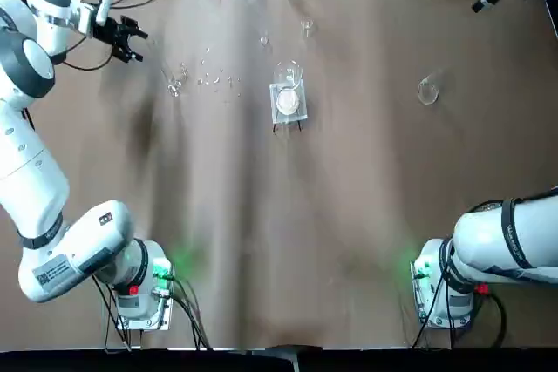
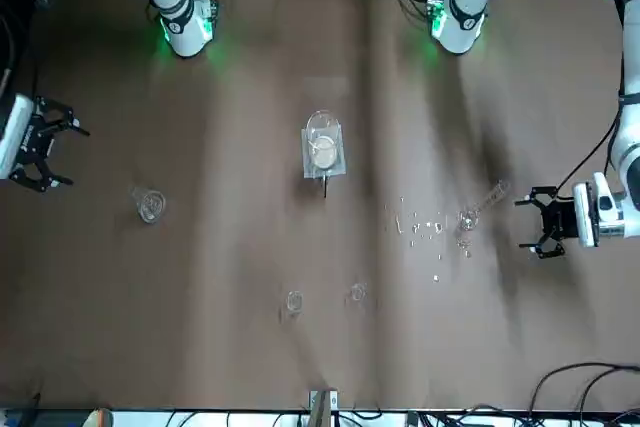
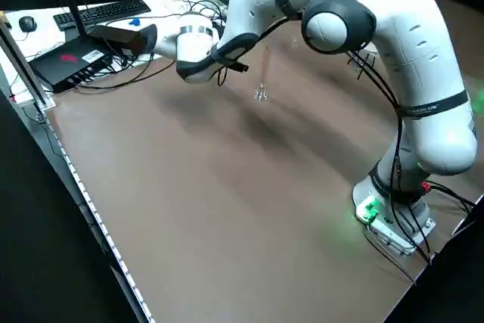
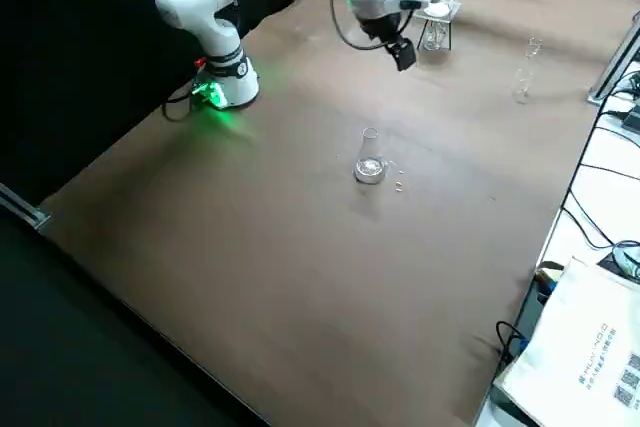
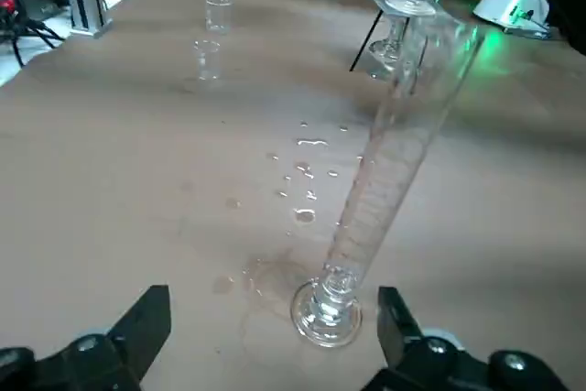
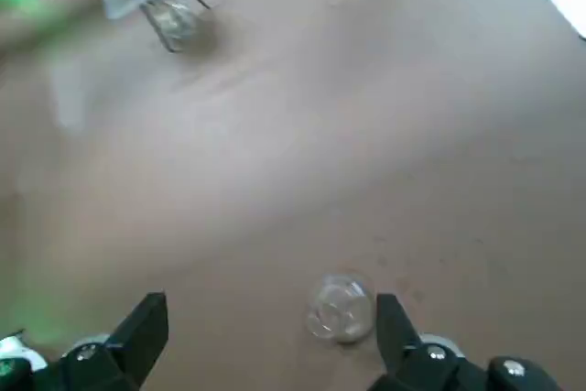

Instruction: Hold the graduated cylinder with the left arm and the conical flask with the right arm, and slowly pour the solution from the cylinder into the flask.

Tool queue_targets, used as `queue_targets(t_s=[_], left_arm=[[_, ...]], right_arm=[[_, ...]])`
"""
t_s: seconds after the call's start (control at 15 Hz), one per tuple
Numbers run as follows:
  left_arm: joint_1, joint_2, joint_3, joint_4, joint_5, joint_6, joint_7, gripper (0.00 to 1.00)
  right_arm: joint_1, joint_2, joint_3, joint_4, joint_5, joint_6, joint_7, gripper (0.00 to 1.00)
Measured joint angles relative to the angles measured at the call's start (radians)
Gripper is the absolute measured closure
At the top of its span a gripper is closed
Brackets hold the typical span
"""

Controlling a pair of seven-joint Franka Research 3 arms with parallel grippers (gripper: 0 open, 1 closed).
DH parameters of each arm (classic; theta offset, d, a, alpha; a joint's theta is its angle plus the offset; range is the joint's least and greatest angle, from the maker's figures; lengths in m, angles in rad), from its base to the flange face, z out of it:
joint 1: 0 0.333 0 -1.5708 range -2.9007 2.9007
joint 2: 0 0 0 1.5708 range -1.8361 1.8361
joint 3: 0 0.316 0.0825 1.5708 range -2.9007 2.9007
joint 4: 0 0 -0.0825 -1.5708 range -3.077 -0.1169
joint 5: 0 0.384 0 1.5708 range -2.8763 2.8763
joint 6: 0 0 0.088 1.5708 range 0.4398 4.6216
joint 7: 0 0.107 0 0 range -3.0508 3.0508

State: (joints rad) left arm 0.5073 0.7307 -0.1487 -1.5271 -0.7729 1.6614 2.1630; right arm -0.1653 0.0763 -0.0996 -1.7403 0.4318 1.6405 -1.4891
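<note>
Graduated cylinder [image 5: 371, 199] beyond the wide-spread left hand [image 5: 275, 341], clear glass walls hard to make out.

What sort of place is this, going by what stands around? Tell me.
Probably a robotics lab testing chemistry handling: two robot arms are mounted at one table, with a graduated cylinder and a conical flask on it, and a keyboard beyond its edge.
</note>
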Motion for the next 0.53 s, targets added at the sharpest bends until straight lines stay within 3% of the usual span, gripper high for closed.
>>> queue_targets(t_s=[0.27, 0.53], left_arm=[[0.025, 0.047, 0.001, -0.019, -0.049, -0.022, 0.011, 0.0], [0.029, 0.051, -0.002, -0.028, -0.06, -0.051, 0.014, 0.0]], right_arm=[[-0.147, 0.047, -0.002, -0.007, 0.169, -0.144, -0.24, 0.0], [-0.202, 0.145, -0.002, -0.01, 0.278, -0.202, -0.473, 0.0]])
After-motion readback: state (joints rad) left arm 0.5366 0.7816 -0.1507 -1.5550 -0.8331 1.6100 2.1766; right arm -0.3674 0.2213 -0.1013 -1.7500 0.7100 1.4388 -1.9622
